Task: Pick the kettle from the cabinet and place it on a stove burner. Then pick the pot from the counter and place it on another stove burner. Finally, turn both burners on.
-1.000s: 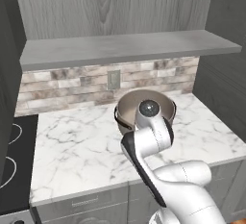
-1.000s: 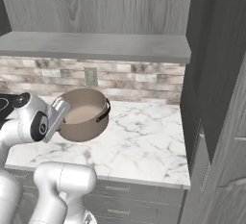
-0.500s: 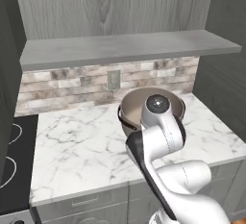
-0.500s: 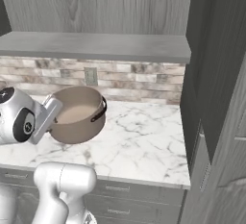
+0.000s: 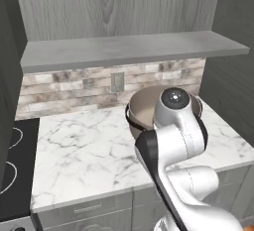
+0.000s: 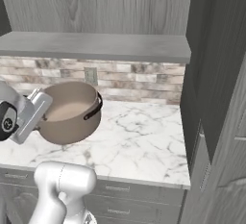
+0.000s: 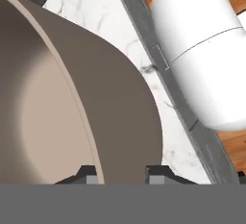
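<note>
Counter (image 5: 84,150) ran from stovetop (image 5: 12,175) at left. Pot (image 6: 69,110) was right of stovetop, tilted, raised off counter. Gripper (image 7: 120,175) clamped pot wall, fingertips (image 7: 86,174) astride rim. Carry judged backward toward robot.

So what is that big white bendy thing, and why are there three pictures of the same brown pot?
The white bendy thing is a robot arm in a pretend, computer-drawn kitchen. Two cameras ride behind it, one to its left and one to its right, so you see the same scene from two sides. The third camera sits on its hand, very close up. The gripper is its two-finger hand, and its fingers pinch the wall of the pot, one inside and one outside. From the right, the pot looks tipped and lifted a little above the counter, the white marble top. At the far left is the black stovetop.
</note>
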{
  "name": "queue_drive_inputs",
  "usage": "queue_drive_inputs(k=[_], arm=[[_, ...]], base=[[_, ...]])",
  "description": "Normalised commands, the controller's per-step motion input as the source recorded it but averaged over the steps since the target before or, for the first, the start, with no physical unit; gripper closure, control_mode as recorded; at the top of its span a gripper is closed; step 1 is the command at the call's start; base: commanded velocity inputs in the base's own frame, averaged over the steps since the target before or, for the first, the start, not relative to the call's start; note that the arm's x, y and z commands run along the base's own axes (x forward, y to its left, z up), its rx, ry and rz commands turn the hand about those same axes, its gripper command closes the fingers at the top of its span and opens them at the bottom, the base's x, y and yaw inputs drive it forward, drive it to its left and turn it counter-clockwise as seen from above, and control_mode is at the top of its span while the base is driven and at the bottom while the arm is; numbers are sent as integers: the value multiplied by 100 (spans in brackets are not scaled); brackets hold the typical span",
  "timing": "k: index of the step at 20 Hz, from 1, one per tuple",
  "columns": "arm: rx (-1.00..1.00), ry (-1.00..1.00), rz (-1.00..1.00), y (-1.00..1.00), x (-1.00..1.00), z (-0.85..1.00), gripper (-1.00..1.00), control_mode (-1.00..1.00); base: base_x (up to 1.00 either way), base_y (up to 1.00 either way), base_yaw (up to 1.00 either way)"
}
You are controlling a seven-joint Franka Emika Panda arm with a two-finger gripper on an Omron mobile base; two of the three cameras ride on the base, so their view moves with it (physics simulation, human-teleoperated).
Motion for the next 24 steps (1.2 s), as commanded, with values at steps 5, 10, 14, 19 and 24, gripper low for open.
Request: queue_drive_inputs(k=[5, 10, 14, 19, 24], arm=[[0, 0, 0, 0, -54, 49, 100, -100], [0, 0, 0, 0, -57, 50, 100, -100], [0, 0, 0, 0, -56, 45, 100, -100], [0, -1, 0, 0, -34, 11, 100, -100], [0, 0, 0, 0, 0, 0, 100, -100]], base=[[0, 0, 0], [0, 0, 0], [0, 0, 0], [0, 0, 0], [0, 0, 0]])
